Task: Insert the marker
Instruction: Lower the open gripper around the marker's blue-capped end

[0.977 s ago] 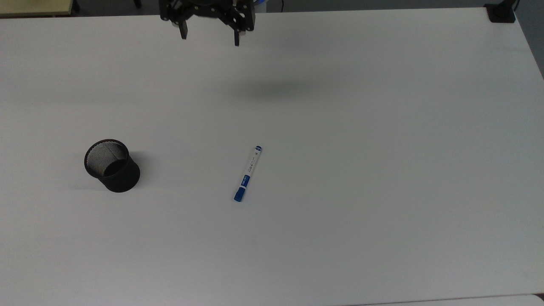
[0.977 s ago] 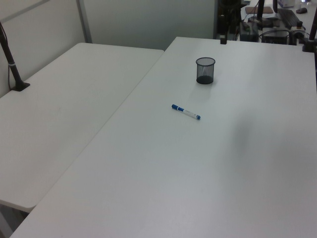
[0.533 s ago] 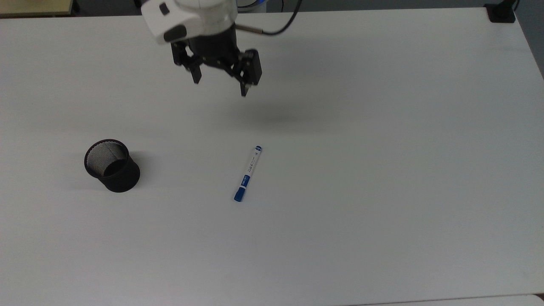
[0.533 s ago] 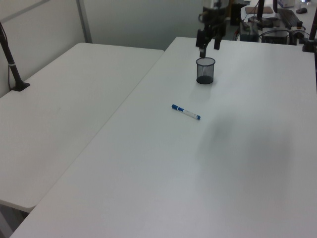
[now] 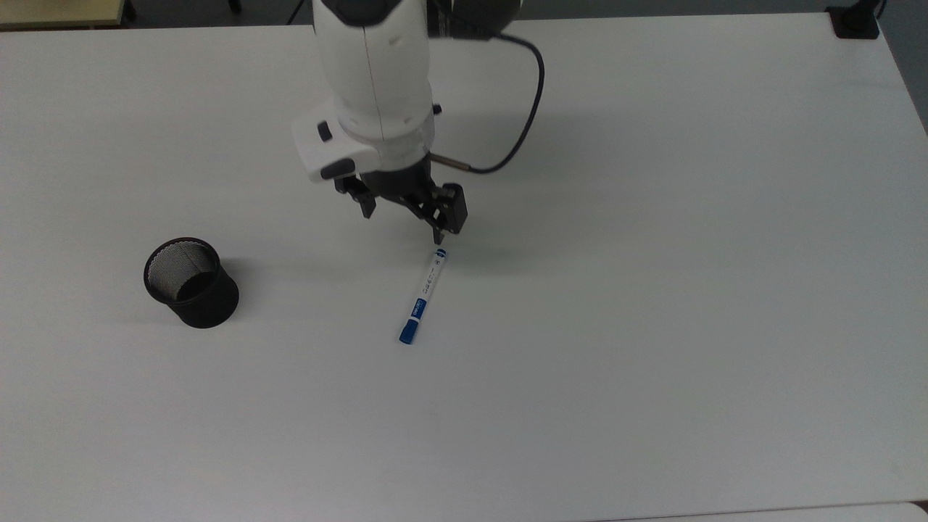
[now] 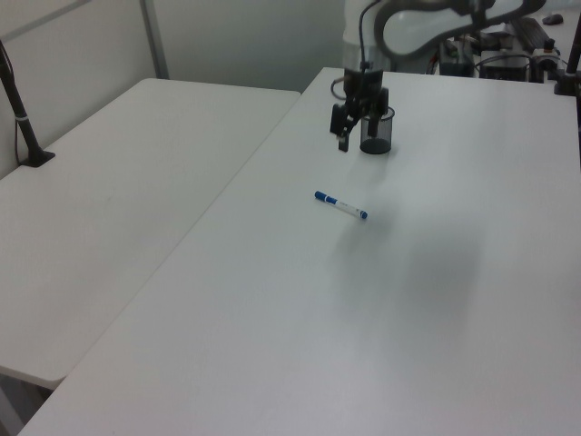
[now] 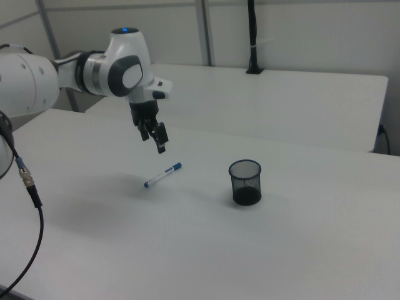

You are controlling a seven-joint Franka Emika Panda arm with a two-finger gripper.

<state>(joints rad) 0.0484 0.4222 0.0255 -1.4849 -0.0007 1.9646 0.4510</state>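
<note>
Marker (image 5: 423,296) lying flat on the white table (image 5: 652,290), roughly mid-table in the top view, slanted with the blue cap toward the bottom of the top view and the small blue tip toward the top; also flat and plain to see in the left view (image 6: 341,205) and the right view (image 7: 162,175). Gripper (image 5: 403,221) hanging above the table, fingers spread apart and holding nothing, pointing down. In the top view, one fingertip sitting just above the marker's tip end, the other off toward the top view's left, so not straddling the barrel. In the right view, gripper (image 7: 156,140) clearly up in the air, above and a bit to the right view's left of the marker, not touching it. Black mesh cup (image 5: 191,282) standing upright, open end up, well apart from the marker toward the top view's left; in the right view (image 7: 245,182) it's off to the right view's right of the marker. In the left view, gripper (image 6: 352,133) overlapping the cup (image 6: 378,132) from the camera's angle, marker nearer the camera
</note>
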